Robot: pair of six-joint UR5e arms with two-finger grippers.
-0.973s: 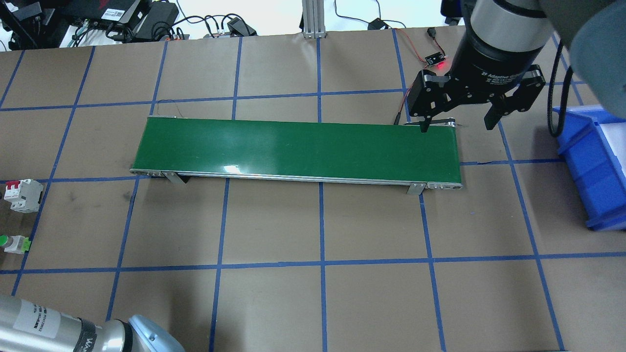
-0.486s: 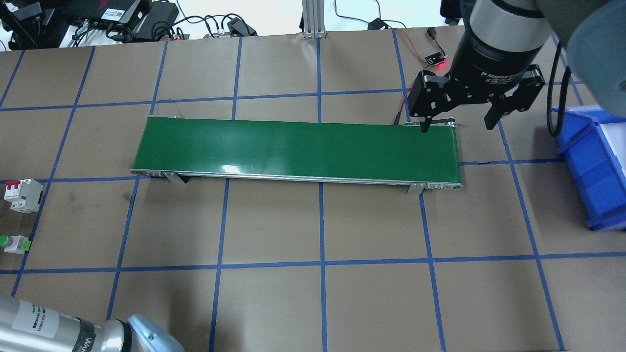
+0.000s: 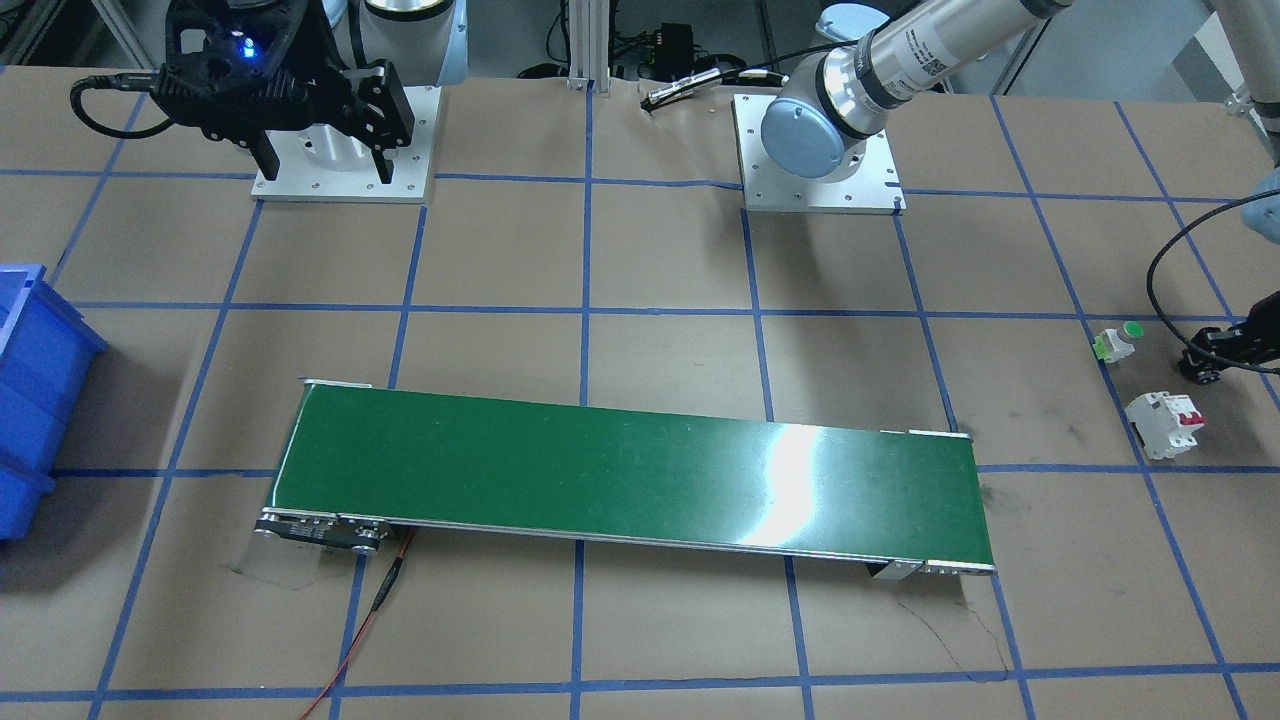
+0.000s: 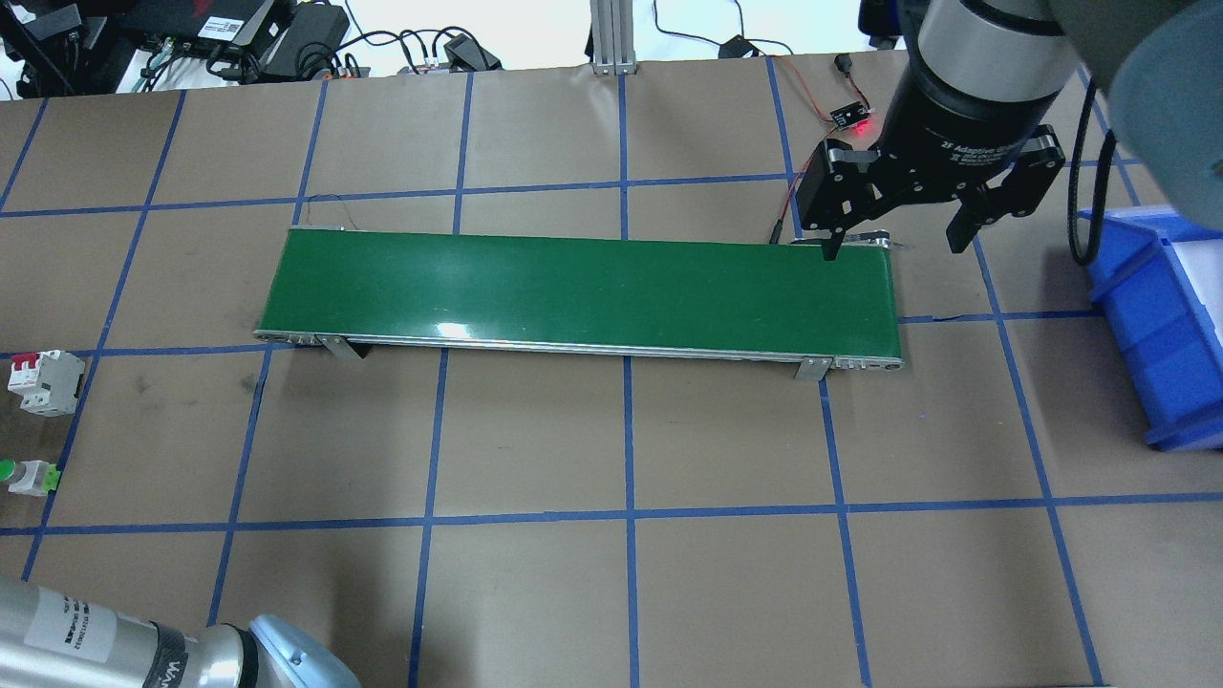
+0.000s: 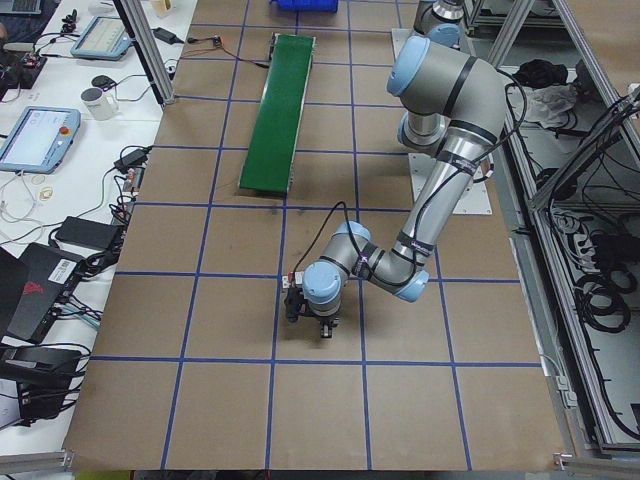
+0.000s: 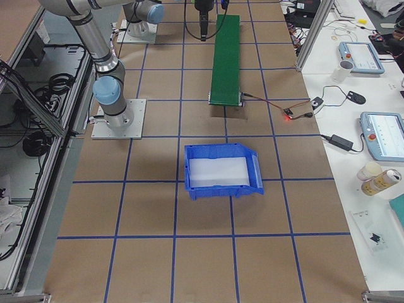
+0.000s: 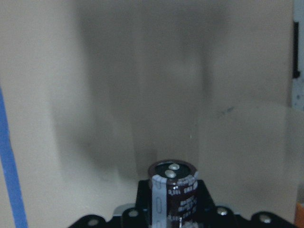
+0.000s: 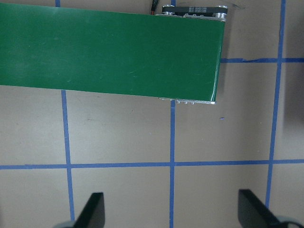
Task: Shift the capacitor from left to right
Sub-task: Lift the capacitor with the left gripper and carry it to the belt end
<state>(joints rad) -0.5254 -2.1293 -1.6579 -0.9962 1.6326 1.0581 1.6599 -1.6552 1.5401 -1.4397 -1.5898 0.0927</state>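
Observation:
The capacitor (image 7: pixel 173 192), a small black cylinder with a silvery stripe, stands at the bottom centre of the left wrist view. My left gripper (image 7: pixel 171 213) is shut on it, low over the brown table. That gripper shows at the right edge of the front-facing view (image 3: pixel 1200 362), beside the white parts, and is out of the overhead view. My right gripper (image 4: pixel 893 244) is open and empty, hovering over the right end of the green conveyor belt (image 4: pixel 583 291). Its two fingers (image 8: pixel 92 211) stand wide apart in the right wrist view.
A white circuit breaker with red switches (image 4: pixel 43 382) and a white push button with a green top (image 4: pixel 29 475) lie at the table's left edge. A blue bin (image 4: pixel 1161 325) stands at the right. A small sensor board with a red light (image 4: pixel 850 117) sits behind the belt.

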